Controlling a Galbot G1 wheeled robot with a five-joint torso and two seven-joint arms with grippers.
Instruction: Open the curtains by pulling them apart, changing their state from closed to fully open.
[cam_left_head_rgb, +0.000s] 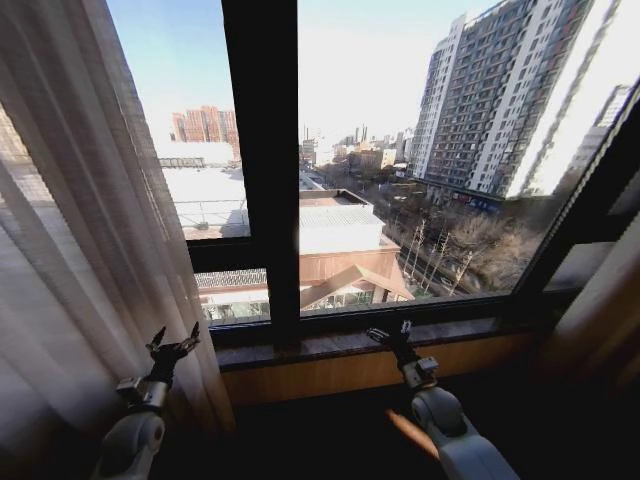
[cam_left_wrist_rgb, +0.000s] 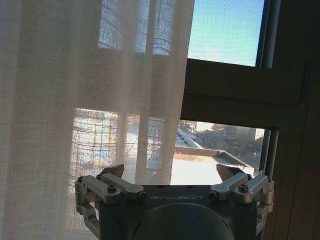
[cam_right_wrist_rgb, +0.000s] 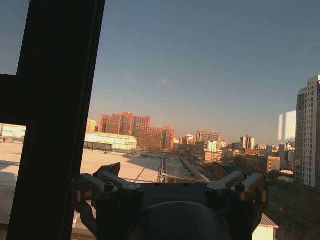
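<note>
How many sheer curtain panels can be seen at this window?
1 for certain: the sheer curtain gathered at the window's left side, beside the left gripper. A blurred fabric at the right edge may be another; I cannot tell.

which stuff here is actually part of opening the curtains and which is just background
Part of the job:
- sheer curtain, gathered at the left of the window
- left gripper, open, beside that curtain
- right gripper, open, near the sill
- drape at the right edge

Just background:
- window frame
- window sill
- city buildings outside
</note>
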